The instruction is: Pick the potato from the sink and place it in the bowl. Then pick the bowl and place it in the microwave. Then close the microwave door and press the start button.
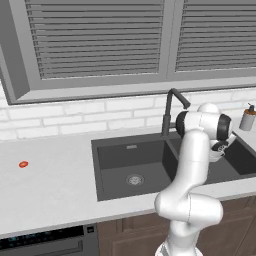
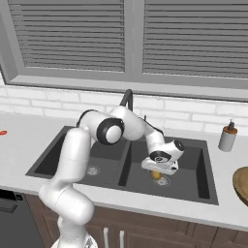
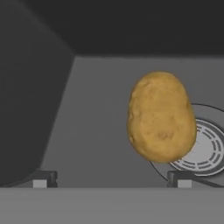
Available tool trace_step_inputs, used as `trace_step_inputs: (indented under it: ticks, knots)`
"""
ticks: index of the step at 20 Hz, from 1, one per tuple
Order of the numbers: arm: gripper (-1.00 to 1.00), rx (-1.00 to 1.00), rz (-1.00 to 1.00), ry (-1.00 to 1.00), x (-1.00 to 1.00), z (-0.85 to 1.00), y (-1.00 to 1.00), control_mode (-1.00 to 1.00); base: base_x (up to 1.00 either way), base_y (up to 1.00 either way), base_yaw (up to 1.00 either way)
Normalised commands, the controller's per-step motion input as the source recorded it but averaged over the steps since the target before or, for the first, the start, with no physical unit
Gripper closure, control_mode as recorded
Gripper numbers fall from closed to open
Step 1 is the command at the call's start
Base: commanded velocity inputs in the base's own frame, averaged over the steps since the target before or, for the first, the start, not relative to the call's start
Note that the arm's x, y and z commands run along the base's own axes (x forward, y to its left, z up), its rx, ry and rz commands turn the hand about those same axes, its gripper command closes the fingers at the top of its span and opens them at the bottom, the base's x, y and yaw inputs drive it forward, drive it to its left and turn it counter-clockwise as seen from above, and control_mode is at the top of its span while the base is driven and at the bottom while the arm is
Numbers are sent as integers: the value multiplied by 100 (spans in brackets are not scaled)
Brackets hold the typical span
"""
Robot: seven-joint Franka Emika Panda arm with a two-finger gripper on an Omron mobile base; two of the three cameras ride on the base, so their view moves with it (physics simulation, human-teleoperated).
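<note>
Pincer (image 2: 156, 173) low in the dark grey two-basin sink (image 2: 193, 186), tips spread, yellowish-brown oval potato (image 3: 161, 117) just ahead over the round steel drain (image 3: 205, 151), tan wooden bowl (image 2: 241, 184) well off on the counter (image 2: 227, 213) in right base view.

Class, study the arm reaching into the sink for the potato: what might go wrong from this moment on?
1. In the hand view the potato sits off to the right, over one fingertip, not centred between the two. Closing now may nudge it rather than grip it.
2. It lies partly on the round drain, so a push may roll the smooth oval lump across the sink floor.
3. The gripper works deep in the basin, near the divider wall.
</note>
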Motion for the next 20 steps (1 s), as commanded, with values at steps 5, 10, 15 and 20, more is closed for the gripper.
trace_step_inputs:
  ticks: [5, 10, 15, 20]
  knots:
    - [-100, 0, 0, 0, 16, -19, -8, -100, 0, 0, 0]
    - [-100, 0, 0, 0, 21, -26, -4, -100, 0, 0, 0]
    - [-100, 0, 0, 0, 18, -17, -21, -100, 0, 0, 0]
    - [-100, 0, 0, 0, 18, -22, -5, -100, 0, 0, 0]
